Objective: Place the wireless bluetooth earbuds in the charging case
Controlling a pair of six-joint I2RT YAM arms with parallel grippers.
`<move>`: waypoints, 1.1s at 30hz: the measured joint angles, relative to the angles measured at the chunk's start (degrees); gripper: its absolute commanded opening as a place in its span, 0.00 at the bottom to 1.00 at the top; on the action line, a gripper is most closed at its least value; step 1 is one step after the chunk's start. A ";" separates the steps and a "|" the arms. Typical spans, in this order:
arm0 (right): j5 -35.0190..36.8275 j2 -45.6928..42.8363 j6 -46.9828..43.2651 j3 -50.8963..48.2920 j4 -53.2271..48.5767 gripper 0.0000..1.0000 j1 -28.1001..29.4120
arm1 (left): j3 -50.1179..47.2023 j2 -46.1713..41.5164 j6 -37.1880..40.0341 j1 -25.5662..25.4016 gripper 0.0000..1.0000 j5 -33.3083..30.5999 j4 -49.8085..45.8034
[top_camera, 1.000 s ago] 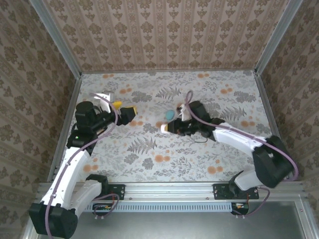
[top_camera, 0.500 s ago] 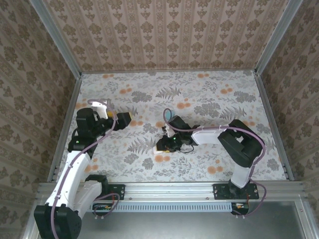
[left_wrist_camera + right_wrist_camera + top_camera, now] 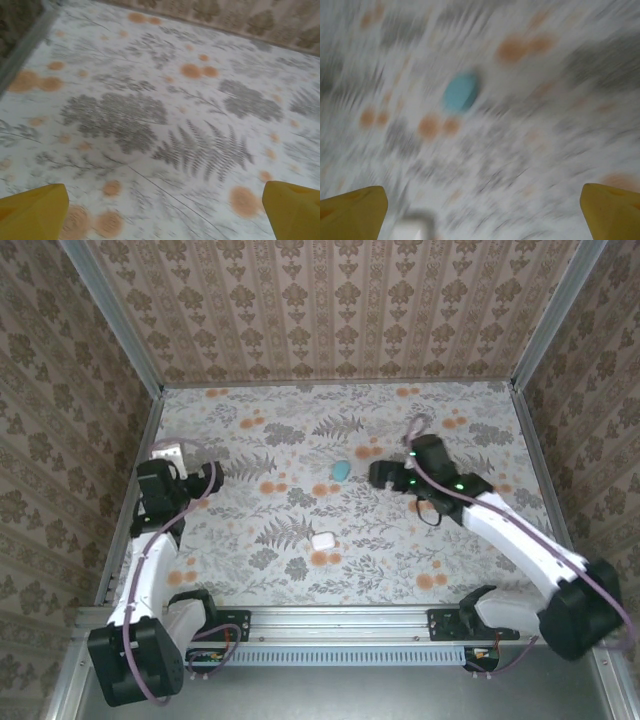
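We see our left fingers wide apart over the bench, at the top view's left. Our right fingers are also apart, near the teal case at centre. A white case lies below it. We cannot make out earbuds.

Cases counted: two, being one teal case and one white case. Arms: two, the left arm and the right arm. One floral-print table under all.
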 measured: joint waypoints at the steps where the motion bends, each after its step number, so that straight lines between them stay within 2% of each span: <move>1: 4.63 -3.19 -1.25 -2.71 3.13 1.00 -1.55 | -2.58 0.57 0.46 0.02 1.00 -1.77 3.08; 5: 15.45 -8.79 -8.15 -17.05 18.86 1.00 -6.91 | -10.95 6.64 3.65 0.02 1.00 -7.21 12.46; 8: 18.71 -4.52 -13.53 -24.09 26.84 1.00 -10.80 | -11.80 11.39 5.77 -0.24 1.00 -8.76 15.26; 12: 20.57 5.03 -17.16 -24.81 36.70 1.00 -13.31 | -12.68 14.08 7.28 -2.19 1.00 -8.57 27.87; 15: 20.68 10.56 -18.78 -25.05 44.00 1.00 -14.01 | -13.18 18.88 7.89 -3.23 1.00 -8.00 38.18; 18: 20.50 13.14 -21.40 -24.98 47.36 1.00 -14.53 | -13.22 25.53 8.33 -3.52 1.00 -7.63 45.83; 21: 18.34 14.73 -24.39 -26.47 56.39 1.00 -16.17 | -13.25 32.11 8.83 -3.54 1.00 -6.95 52.28; 25: 12.96 20.26 -24.85 -29.90 67.89 1.00 -21.38 | -12.33 33.53 9.40 -3.91 1.00 -6.36 51.60; 33: 6.73 22.53 -24.94 -29.03 68.76 1.00 -23.04 | -8.61 33.53 11.67 -6.93 1.00 -7.26 50.99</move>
